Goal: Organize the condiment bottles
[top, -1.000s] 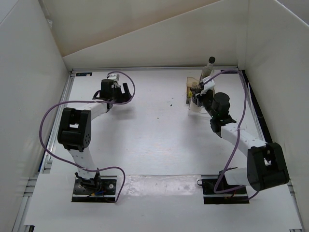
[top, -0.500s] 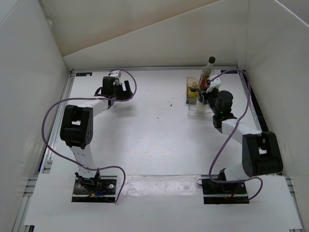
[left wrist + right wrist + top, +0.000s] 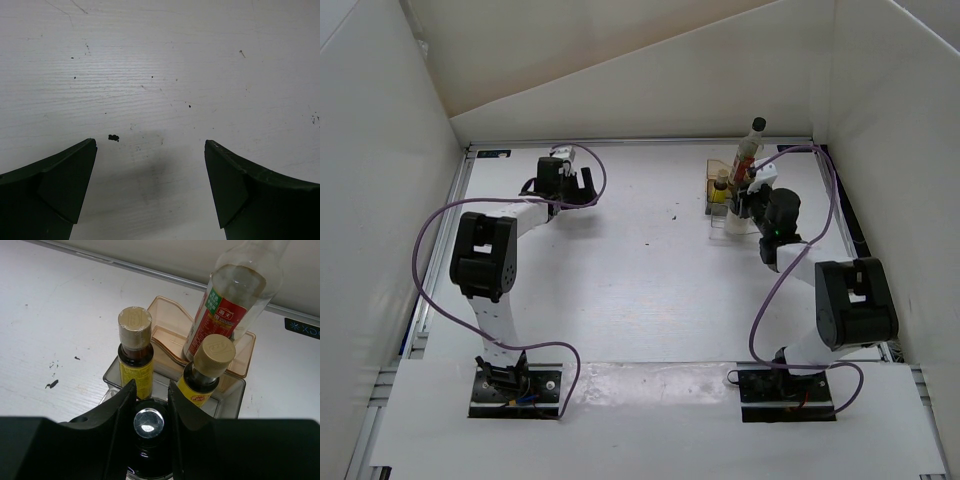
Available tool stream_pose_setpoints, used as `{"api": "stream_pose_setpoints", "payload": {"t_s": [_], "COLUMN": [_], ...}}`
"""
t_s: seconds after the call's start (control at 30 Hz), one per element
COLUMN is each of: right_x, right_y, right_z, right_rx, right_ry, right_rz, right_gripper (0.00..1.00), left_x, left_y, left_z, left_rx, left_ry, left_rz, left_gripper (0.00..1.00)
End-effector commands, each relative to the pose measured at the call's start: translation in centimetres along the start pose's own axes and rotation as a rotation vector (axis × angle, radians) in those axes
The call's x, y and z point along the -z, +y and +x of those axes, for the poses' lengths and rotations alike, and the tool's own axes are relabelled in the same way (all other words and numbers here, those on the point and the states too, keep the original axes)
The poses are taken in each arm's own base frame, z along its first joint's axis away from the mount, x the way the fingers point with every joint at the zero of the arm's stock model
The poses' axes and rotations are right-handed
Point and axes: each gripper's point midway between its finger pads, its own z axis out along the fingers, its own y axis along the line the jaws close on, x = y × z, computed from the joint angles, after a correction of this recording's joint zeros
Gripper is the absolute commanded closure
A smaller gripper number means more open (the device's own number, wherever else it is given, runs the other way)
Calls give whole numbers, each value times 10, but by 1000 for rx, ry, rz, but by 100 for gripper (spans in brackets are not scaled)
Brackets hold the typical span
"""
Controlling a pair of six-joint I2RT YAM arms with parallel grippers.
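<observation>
Since the squat bottle (image 3: 148, 422) is clamped at its dark, shiny-topped cap by the right fingers (image 3: 119, 412), it should be held upright and set down slowly, so the two yellow bottles (image 3: 135, 352) just behind are not knocked. It is at the near end of the clear tray (image 3: 172, 332), with the tall red-label bottle (image 3: 225, 315) at the back. The left fingers (image 3: 60, 175) are spread wide over the worktop (image 3: 160, 60), well apart.

Near the table's (image 3: 620, 290) far right corner sits the tray (image 3: 167, 332). Inside, the tall bottle (image 3: 227, 305) stands behind two small bottles (image 3: 135, 352) (image 3: 204, 370), side by side; the squat bottle (image 3: 148, 422) before them.
</observation>
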Motion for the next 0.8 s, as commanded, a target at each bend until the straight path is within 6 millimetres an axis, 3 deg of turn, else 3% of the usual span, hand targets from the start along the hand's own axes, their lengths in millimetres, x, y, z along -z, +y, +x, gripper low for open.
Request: {"api": "stream_pose_setpoints", "payload": {"t_s": [0.0, 0.77], "right_x": [-6, -7], "right_y": [-11, -8], "right_z": [-47, -12], "right_rx": [21, -14], "right_ry": [-174, -124], "right_rz": [30, 62], "right_gripper": [100, 100], "left_x": [2, -4], "left_y": [-7, -1], "left_z": [-21, -10], "left_rx": [-23, -24], "left_ry": [-44, -23], "left_rz": [7, -5], "left_gripper": [0, 0]}}
